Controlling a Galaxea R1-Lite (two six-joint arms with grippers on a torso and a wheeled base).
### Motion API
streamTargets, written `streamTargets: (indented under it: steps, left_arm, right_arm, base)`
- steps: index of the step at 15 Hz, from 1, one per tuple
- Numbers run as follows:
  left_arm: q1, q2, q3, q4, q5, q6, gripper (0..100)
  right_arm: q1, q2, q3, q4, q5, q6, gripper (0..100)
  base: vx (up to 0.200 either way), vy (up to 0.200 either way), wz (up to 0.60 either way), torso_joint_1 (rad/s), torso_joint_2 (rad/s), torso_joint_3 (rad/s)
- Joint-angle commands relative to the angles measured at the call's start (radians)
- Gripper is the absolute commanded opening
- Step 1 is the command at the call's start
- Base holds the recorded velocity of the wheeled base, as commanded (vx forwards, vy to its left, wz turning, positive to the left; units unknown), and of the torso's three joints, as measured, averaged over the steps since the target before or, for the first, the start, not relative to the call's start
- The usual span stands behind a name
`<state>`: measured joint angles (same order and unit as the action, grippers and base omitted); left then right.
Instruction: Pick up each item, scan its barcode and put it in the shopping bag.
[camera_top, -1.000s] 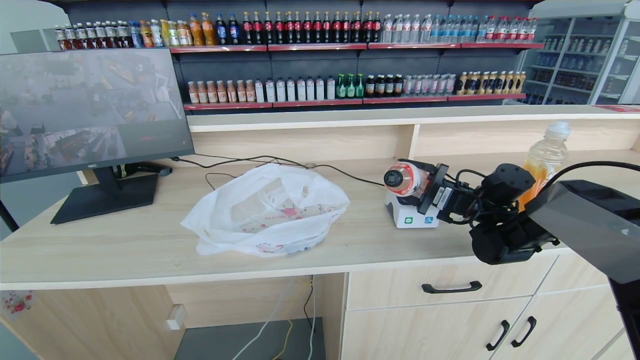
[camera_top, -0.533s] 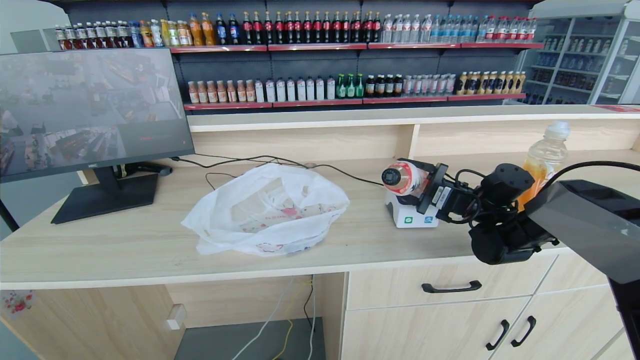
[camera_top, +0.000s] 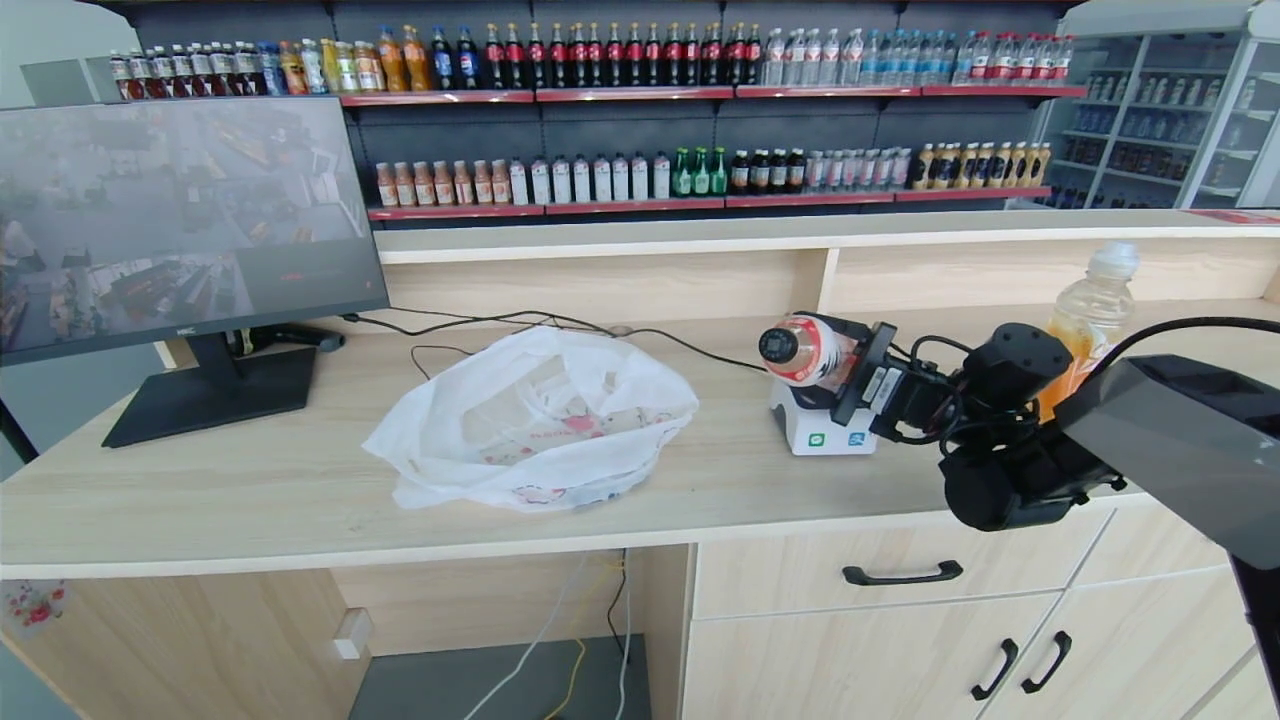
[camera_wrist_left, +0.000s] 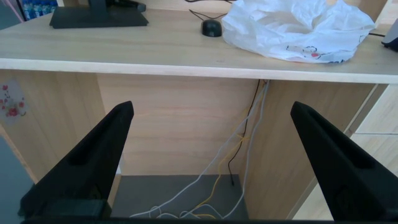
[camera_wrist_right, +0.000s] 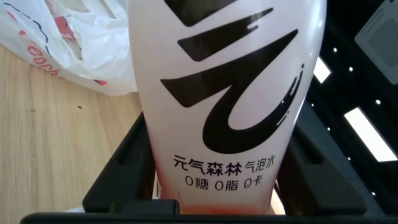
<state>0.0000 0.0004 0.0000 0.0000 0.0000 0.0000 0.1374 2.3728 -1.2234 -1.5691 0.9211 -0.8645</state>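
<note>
- The right pincer (camera_top: 838, 362) is clamped on the pale bottle (camera_top: 800, 352), one finger on each side of its body; the right wrist view shows the dark fingers (camera_wrist_right: 118, 168) pressed against the printed body of the bottle (camera_wrist_right: 224, 81)
- The bottle lies on its side in the air with its black cap towards the shopping bag (camera_top: 535, 420); it hangs just above the white scanner (camera_top: 820, 432), and I cannot tell whether the two touch
- The scanner stands on the worktop (camera_top: 250, 500) right of the middle, about halfway between the front and back edges
- The shopping bag, white with a pink print, lies crumpled and open-mouthed at the middle of the worktop, well apart from the scanner; an edge of it (camera_wrist_right: 68, 43) shows on the wood beyond the bottle in the right wrist view
- The left pincer (camera_wrist_left: 208, 168) has its fingers wide apart with nothing between them; it hangs below the front edge of the worktop (camera_wrist_left: 124, 46), facing the open space beneath where cables hang
- A bottle of orange drink (camera_top: 1085, 320) stands upright near the right end of the worktop, behind the right arm
- A monitor (camera_top: 180, 220) stands at the left end, towards the back edge; a dark mouse (camera_wrist_left: 212, 27) lies just beside the bag (camera_wrist_left: 298, 28)
</note>
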Motion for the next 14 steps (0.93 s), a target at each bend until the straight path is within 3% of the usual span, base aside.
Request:
streamTargets:
  steps: [1, 7, 8, 11, 14]
  left_arm:
    - [0.0, 0.0, 0.0, 0.0, 0.0, 0.0, 100]
    - [0.0, 0.0, 0.0, 0.0, 0.0, 0.0, 100]
    - [0.0, 0.0, 0.0, 0.0, 0.0, 0.0, 100]
    - [0.0, 0.0, 0.0, 0.0, 0.0, 0.0, 100]
    - [0.0, 0.0, 0.0, 0.0, 0.0, 0.0, 100]
  right_arm:
    - [0.002, -0.029, 0.033, -0.002, -0.001, 0.001, 0]
    - [0.021, -0.205, 0.211, -0.002, -0.065, 0.056, 0]
    - [0.025, -0.302, 0.24, -0.002, -0.131, 0.16, 0]
    - [0.042, -0.42, 0.315, -0.002, -0.202, 0.24, 0]
    - [0.102, -0.524, 0.43, -0.002, -0.369, 0.315, 0]
  base:
    - [0.0, 0.0, 0.0, 0.0, 0.0, 0.0]
    - [0.0, 0.0, 0.0, 0.0, 0.0, 0.0]
    - [0.0, 0.0, 0.0, 0.0, 0.0, 0.0]
    - [0.0, 0.0, 0.0, 0.0, 0.0, 0.0]
    - [0.0, 0.0, 0.0, 0.0, 0.0, 0.0]
